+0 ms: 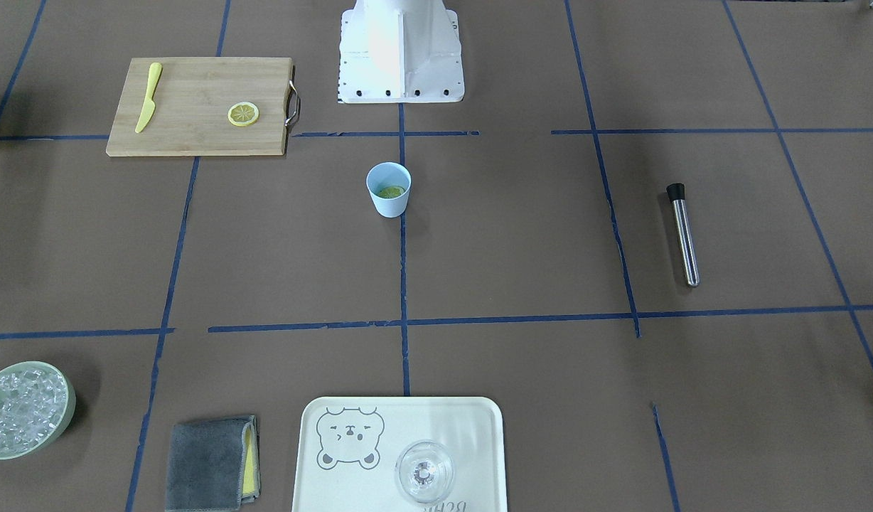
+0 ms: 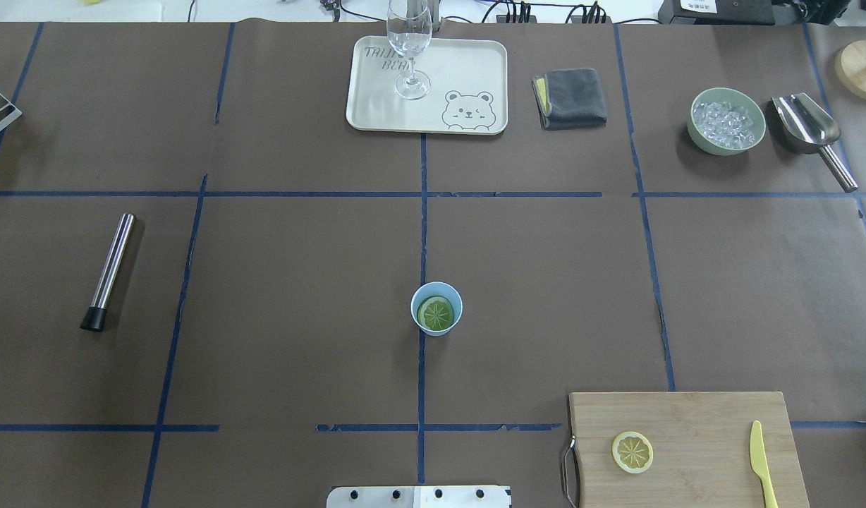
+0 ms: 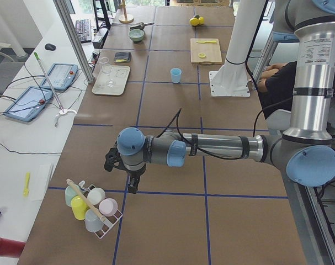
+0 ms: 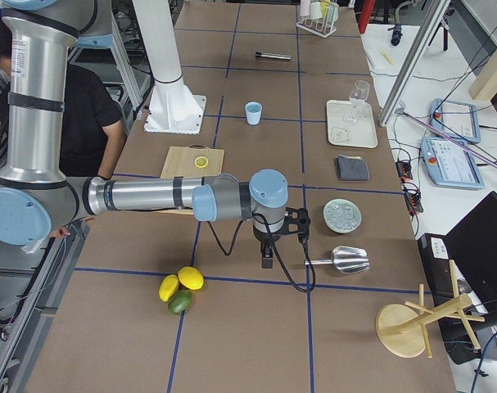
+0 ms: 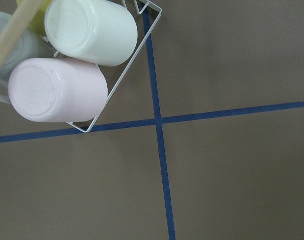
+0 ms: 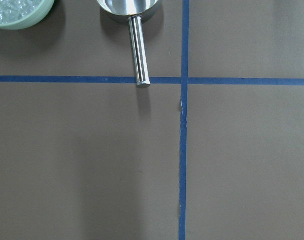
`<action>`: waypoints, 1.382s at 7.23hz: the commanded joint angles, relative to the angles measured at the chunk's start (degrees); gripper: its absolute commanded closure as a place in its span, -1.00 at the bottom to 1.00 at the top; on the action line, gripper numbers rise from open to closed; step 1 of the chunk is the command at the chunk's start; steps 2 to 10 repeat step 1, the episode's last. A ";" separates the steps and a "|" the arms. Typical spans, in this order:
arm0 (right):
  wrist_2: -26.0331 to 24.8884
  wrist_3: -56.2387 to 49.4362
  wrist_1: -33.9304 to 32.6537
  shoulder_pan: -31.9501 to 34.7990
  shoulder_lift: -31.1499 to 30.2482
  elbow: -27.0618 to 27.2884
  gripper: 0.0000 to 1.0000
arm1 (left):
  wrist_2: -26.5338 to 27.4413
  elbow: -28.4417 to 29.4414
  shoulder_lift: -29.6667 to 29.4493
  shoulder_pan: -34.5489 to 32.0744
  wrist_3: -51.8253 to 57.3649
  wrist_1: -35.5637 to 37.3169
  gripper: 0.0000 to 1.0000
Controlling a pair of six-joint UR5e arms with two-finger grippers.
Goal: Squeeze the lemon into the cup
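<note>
The pale blue cup (image 1: 389, 204) stands at the table's middle, also in the overhead view (image 2: 417, 300). One lime slice (image 2: 436, 314) lies flat inside it. A lemon slice (image 2: 632, 451) lies on the wooden cutting board (image 2: 694, 423). Neither gripper shows in the overhead or front views. My left gripper (image 3: 133, 185) hangs over the table's far left end beside a rack of cups. My right gripper (image 4: 267, 260) hangs over the far right end near the scoop. Both are open.
A yellow knife (image 2: 763, 462) lies on the board. A steel muddler (image 2: 108, 271) lies at the left. A tray (image 2: 468, 63) with a clear glass (image 2: 410, 42), a grey cloth (image 2: 572, 97), a bowl of ice (image 2: 727, 121) and a scoop (image 2: 807, 127) sit at the back.
</note>
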 commanded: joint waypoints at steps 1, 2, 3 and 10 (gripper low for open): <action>0.03 0.03 0.05 0.00 0.37 0.10 -1.00 | 0.10 0.00 0.01 0.00 0.01 -0.12 -1.00; 0.03 0.03 0.05 0.00 0.37 0.10 -1.00 | 0.10 0.00 0.01 0.00 0.01 -0.12 -1.00; 0.03 0.03 0.05 0.00 0.37 0.10 -1.00 | 0.10 0.00 0.01 0.00 0.01 -0.12 -1.00; 0.03 0.03 0.05 0.00 0.37 0.10 -1.00 | 0.10 0.00 0.01 0.00 0.01 -0.12 -1.00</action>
